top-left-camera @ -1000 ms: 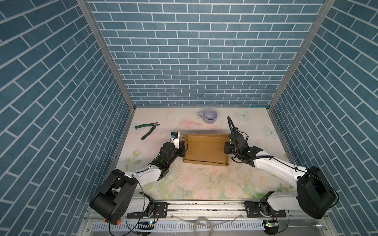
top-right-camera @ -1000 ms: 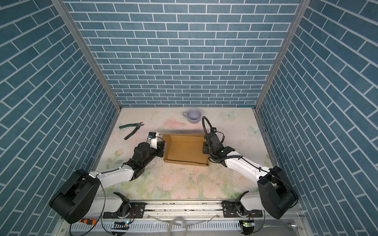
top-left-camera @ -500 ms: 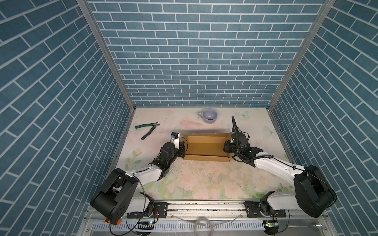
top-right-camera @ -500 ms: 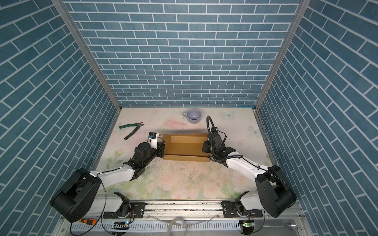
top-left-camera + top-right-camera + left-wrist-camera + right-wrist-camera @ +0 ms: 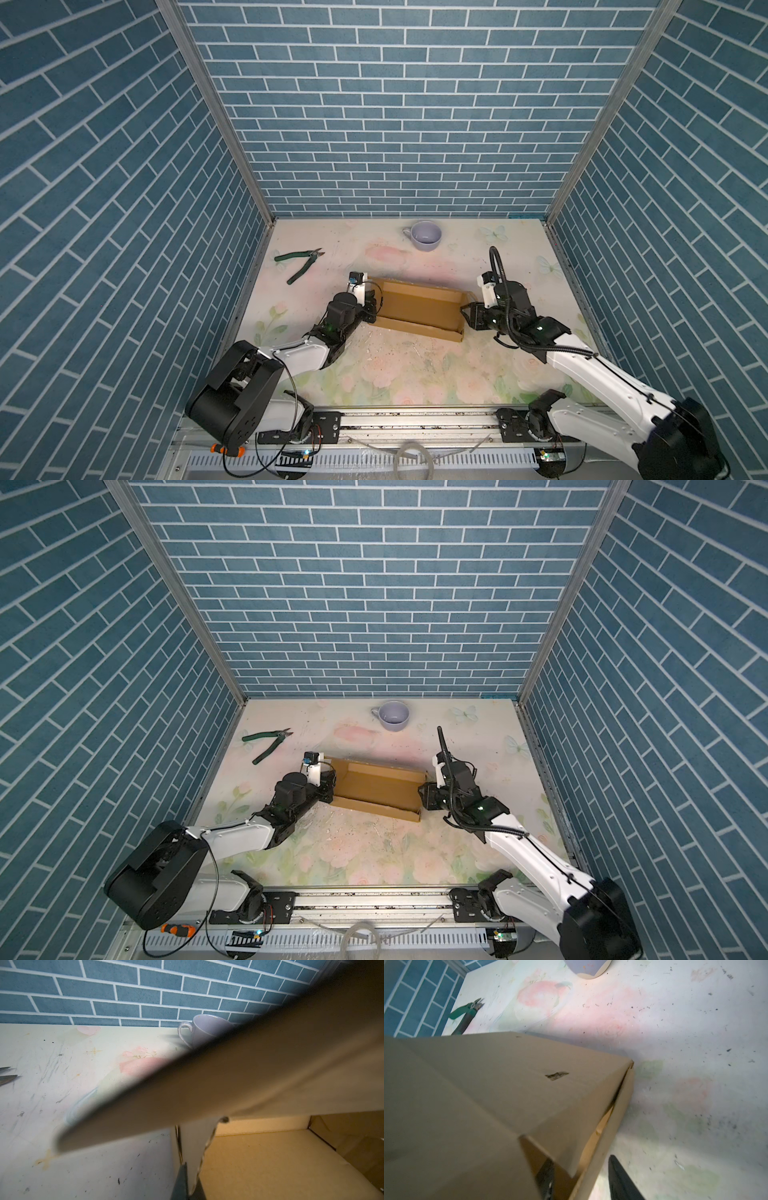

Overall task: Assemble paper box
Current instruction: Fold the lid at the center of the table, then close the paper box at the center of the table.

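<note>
Since the box [image 5: 419, 309] looks like light, bendy cardboard lying mid-table, grip its end walls: left gripper [image 5: 375, 307] pinches the 9 o'clock wall; right gripper [image 5: 466, 316], jaws parted, straddles the 3 o'clock wall. Cup [image 5: 426, 236] at 12 o'clock.

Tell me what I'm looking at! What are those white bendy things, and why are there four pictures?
Those are two robot arms. Two pictures look down from two cameras overhead; two come from small cameras on the arms' wrists. On the flowery table are a brown paper box, a lilac cup and green pliers. The left pincer is pinched shut on one end wall of the box. The right pincer is open, one finger inside the opposite end wall and one outside.
</note>
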`<state>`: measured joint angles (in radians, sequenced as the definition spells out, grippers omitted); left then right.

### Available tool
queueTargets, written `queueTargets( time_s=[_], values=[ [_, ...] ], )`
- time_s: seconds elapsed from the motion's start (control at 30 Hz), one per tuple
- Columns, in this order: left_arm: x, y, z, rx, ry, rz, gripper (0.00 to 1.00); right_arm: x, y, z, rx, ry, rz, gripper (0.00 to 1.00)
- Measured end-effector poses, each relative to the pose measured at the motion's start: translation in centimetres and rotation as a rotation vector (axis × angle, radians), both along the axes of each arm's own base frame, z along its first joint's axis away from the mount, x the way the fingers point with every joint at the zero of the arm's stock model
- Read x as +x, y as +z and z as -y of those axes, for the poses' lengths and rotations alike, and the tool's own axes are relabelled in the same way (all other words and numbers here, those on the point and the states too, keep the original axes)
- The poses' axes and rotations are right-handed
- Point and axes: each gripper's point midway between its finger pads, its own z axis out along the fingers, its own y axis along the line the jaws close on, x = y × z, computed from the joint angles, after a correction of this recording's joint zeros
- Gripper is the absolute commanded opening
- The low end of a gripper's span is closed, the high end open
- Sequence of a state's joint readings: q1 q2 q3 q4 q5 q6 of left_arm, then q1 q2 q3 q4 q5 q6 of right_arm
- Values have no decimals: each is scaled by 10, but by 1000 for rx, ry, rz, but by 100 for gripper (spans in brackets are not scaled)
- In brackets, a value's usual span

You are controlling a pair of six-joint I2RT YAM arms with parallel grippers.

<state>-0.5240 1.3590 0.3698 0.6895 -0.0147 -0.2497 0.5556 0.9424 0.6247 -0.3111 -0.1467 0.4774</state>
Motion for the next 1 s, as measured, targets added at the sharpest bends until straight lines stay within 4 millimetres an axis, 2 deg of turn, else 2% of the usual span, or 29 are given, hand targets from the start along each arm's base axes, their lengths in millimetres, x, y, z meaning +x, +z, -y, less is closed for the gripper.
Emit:
queueTargets(
  time_s=[0.13, 0.23, 0.37, 0.47, 0.53, 0.6, 0.67, 0.73, 0.8, 0.87, 1.0],
  values=[
    [0, 0, -1, -4, 4, 10, 0, -29, 20, 15, 13, 28, 1, 46],
    [-2, -2, -2, -6, 6, 15, 0, -34, 49, 18, 25, 28, 16, 45],
    [-4, -2, -2, -5, 5, 21, 0, -17, 106, 14, 40, 3, 72, 41],
    [-5, -2, -1, -1, 4, 24, 1, 9, 129, -3, 53, 2, 74, 38],
    [-6, -1, -1, 3, 3, 26, 3, 24, 123, -20, 52, 13, 44, 37],
    [-8, 1, -2, 9, 3, 25, 7, 30, 99, -44, 30, 49, -21, 36],
    [-11, 2, -4, 17, 5, 19, 11, 28, 69, -67, 6, 87, -93, 35],
    [-16, -4, -8, 40, 8, -9, 17, 23, 45, -82, 1, 113, -147, 35],
    [-24, -12, -12, 69, 9, -51, 23, 16, 25, -87, 0, 121, -192, 34],
    [-30, -13, -16, 80, 9, -73, 29, 15, 12, -87, -1, 109, -218, 34],
    [-40, 9, -21, 54, 19, -45, 41, 15, -9, -91, 27, 91, -248, 32]
  ],
)
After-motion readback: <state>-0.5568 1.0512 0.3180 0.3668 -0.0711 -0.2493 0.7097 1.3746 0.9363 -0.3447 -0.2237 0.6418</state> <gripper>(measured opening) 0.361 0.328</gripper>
